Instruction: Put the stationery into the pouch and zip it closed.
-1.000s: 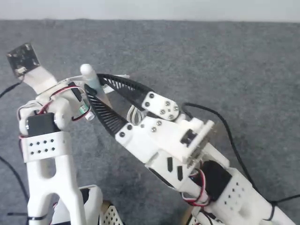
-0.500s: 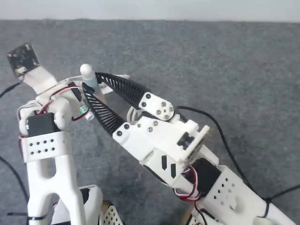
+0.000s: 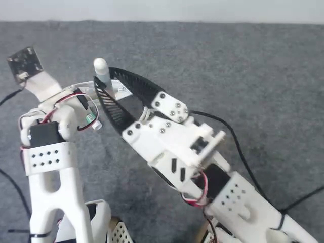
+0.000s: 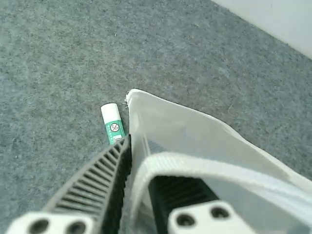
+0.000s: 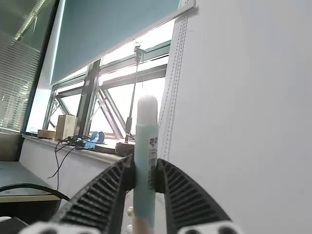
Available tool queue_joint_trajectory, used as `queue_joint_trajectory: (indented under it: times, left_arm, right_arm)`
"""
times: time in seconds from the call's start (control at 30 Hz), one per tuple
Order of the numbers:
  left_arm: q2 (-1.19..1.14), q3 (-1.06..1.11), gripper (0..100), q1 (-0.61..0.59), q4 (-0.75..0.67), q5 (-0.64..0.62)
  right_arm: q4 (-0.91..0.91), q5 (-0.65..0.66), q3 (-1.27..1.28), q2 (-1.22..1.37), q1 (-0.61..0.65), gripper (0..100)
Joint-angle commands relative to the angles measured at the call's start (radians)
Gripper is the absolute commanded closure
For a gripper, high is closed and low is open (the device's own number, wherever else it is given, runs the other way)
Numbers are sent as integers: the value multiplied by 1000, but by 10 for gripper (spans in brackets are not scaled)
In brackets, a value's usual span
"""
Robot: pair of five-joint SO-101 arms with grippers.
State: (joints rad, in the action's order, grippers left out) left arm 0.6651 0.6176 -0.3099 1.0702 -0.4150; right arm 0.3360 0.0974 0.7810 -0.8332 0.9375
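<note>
1. A pale blue stick (image 5: 145, 146) with a white cap stands upright, clenched between the right jaws; in the high view it sits over the table's left part.
2. The translucent pouch (image 4: 195, 141) is pinched at its white rim by the left jaws.
3. A green-and-white glue stick (image 4: 112, 124) lies on the grey table (image 4: 58, 58), just beside the pouch's far corner.

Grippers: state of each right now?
Left gripper: shut on the pouch rim.
Right gripper: shut on a white-capped pen.
</note>
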Motion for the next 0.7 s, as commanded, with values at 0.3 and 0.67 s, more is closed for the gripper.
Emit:
queue_joint_trajectory:
  times: [0.3,0.67]
  left_arm:
    - [11,-8,988,-2,-29,-12]
    - [9,-8,988,-2,-31,-12]
  right_arm:
    - [337,11,-11,338,-113,993]
    - [392,238,-3,587,-105,993]
